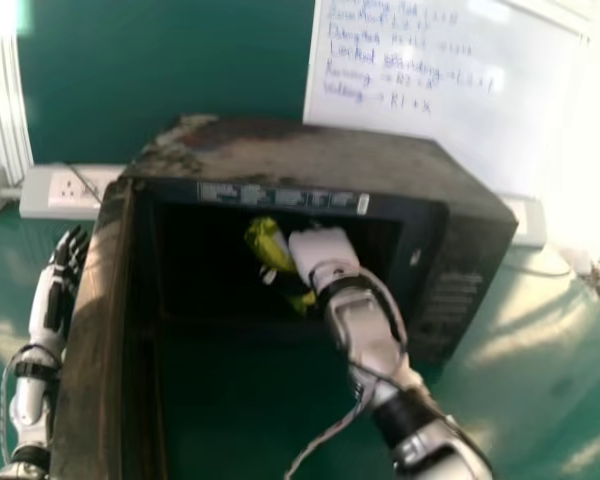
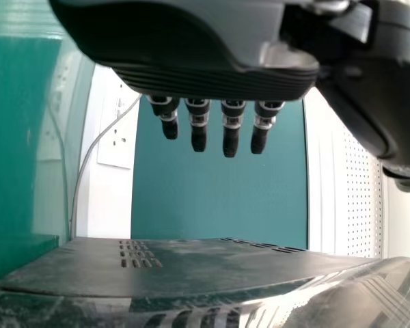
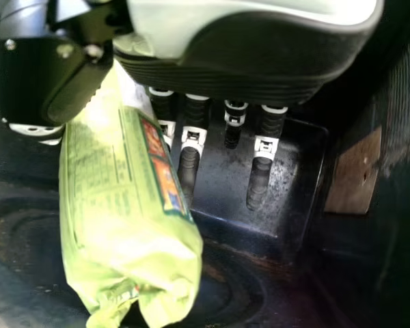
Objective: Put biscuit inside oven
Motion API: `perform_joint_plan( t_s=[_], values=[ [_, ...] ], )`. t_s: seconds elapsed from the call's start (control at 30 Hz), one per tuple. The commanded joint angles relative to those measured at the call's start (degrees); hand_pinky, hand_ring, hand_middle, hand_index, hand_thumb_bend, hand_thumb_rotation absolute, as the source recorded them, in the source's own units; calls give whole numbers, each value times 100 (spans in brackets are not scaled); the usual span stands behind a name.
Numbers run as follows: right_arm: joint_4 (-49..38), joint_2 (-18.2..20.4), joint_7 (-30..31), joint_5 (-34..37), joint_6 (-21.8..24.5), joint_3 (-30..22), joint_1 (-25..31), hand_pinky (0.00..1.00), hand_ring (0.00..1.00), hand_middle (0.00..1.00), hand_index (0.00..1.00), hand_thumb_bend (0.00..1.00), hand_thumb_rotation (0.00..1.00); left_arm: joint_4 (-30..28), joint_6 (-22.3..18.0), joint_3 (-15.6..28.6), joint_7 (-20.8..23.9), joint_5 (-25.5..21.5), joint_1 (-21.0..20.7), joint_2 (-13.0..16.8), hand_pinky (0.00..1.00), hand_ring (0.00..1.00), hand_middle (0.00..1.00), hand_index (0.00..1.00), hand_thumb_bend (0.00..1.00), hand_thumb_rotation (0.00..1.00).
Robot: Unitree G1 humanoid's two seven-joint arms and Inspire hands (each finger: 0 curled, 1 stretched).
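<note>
Inside the dark oven, my right hand is beside the yellow-green biscuit packet. The right wrist view has the packet between the thumb side and the straight fingers of my right hand. The fingers are open, not curled round it; whether the packet bears on the oven floor I cannot tell. Outside the oven, left of its swung-out door, my left hand rests with straight fingers, also seen in the left wrist view as the hand.
The open door stands between my left arm and the oven cavity. A socket strip runs behind the oven on the green table. A whiteboard leans at the back right. The oven's side walls and top edge surround my right hand.
</note>
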Motion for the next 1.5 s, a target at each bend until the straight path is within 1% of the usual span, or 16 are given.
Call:
perform_joint_plan(
  t_s=[0.0,0.1,0.2,0.3,0.43,0.6,0.7,0.83,0.97,1.07,1.27,1.4,1.47],
  values=[
    [382,104,-246,177,-86,87,-326,52,43,42,51,53,0,258,-50,14,6,-97,453,-388,100,100,100,100,100,100],
    [887,187,-409,357,-152,214,-558,51,43,42,51,53,0,261,-59,17,-1,-100,456,-390,100,100,100,100,100,100],
    [1314,282,-553,492,-177,339,-748,54,44,43,51,53,0,263,-63,33,-57,-135,455,-395,100,100,100,100,100,100],
    [1672,367,-724,628,-226,427,-891,54,45,43,51,53,0,252,-40,30,-18,-120,460,-402,100,100,100,100,100,100],
    [2060,471,-905,815,-272,497,-1040,57,49,45,50,53,0,236,-53,45,-84,-157,459,-416,100,100,100,100,100,100],
    [2383,551,-1193,990,-351,603,-1153,57,50,45,50,53,0,251,-70,24,-5,-91,474,-394,100,100,100,100,100,100],
    [2544,580,-1403,1074,-415,665,-1179,57,51,46,50,53,0,252,-60,19,26,-81,479,-391,100,100,100,100,100,100],
    [2744,629,-1683,1181,-459,707,-1195,54,50,45,50,53,0,253,-78,14,-14,-89,477,-385,100,100,100,100,100,100],
    [2893,650,-1934,1296,-511,741,-1188,55,51,47,50,53,0,255,-108,11,-46,-83,483,-375,100,100,100,100,100,100],
    [2964,656,-2027,1337,-520,778,-1195,52,49,45,50,53,0,258,-102,9,11,-61,486,-371,100,100,100,100,100,100],
    [2978,648,-2043,1467,-505,785,-1189,52,49,46,49,53,0,247,-29,27,-42,-116,483,-378,100,100,100,100,100,100],
    [2955,661,-2014,1497,-414,815,-1180,47,47,43,50,53,0,247,-27,30,-59,-119,480,-371,100,100,100,100,100,100],
    [2947,673,-1920,1468,-326,864,-1193,46,49,43,53,52,1,256,-37,34,-64,-119,477,-368,100,100,100,100,100,100]
  ],
)
